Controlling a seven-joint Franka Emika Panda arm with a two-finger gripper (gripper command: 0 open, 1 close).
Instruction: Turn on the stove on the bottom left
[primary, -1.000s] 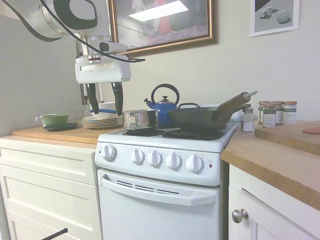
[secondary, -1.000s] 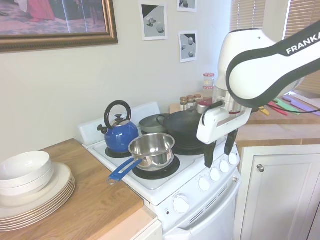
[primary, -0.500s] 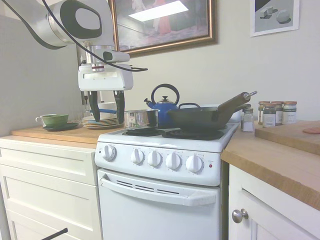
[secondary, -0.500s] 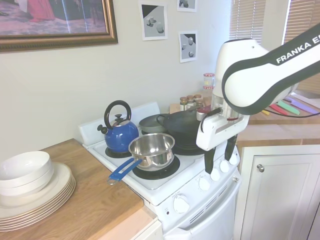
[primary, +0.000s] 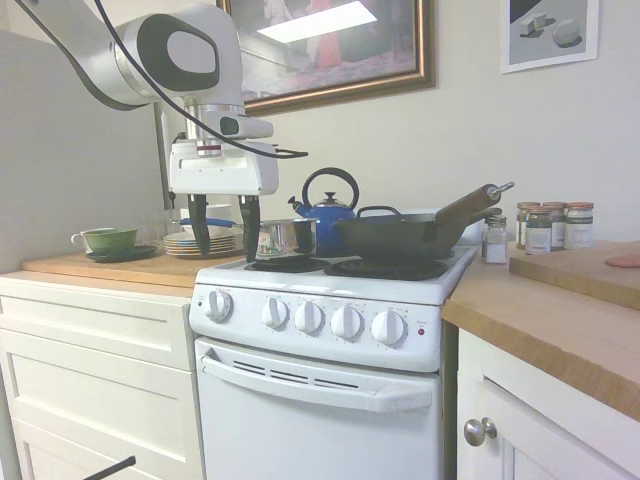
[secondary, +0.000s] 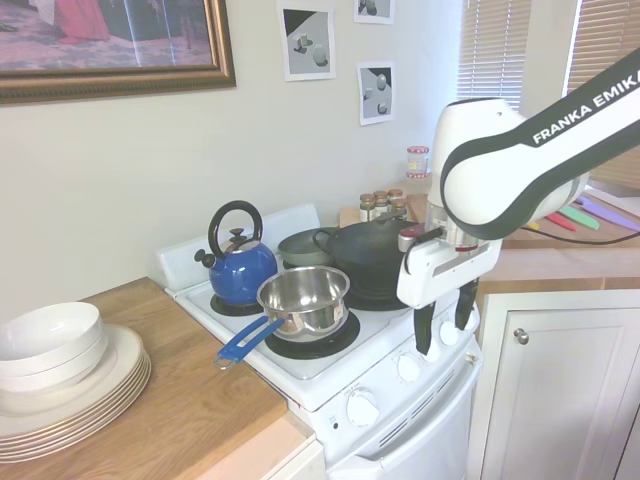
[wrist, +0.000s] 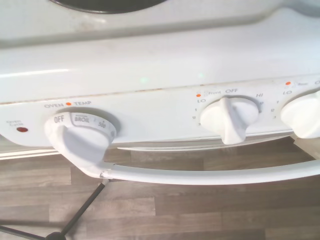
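Note:
The white stove (primary: 320, 390) has a row of round white knobs (primary: 309, 317) on its front panel and a small red light (primary: 421, 331) at the right end. My gripper (primary: 225, 240) hangs open, fingers pointing down, in front of the stove and touching no knob. In the second exterior view the gripper (secondary: 446, 325) overlaps the far knobs (secondary: 408, 368). In the wrist view, the oven temperature knob (wrist: 80, 135) reads OFF beside the red light (wrist: 22, 129). A burner knob (wrist: 229, 117) and the oven-door handle (wrist: 200, 175) show beside it.
A steel pot with a blue handle (secondary: 303, 298), a blue kettle (secondary: 238, 265) and a black pan (secondary: 370, 255) sit on the burners. Stacked plates (secondary: 60, 380) and a green cup (primary: 108, 239) stand on the wooden counter. Spice jars (primary: 550, 225) stand at the right.
The gripper has come down lower and shifted right in the first exterior view, nearer the knob panel. It stays open. Nothing on the stove has moved.

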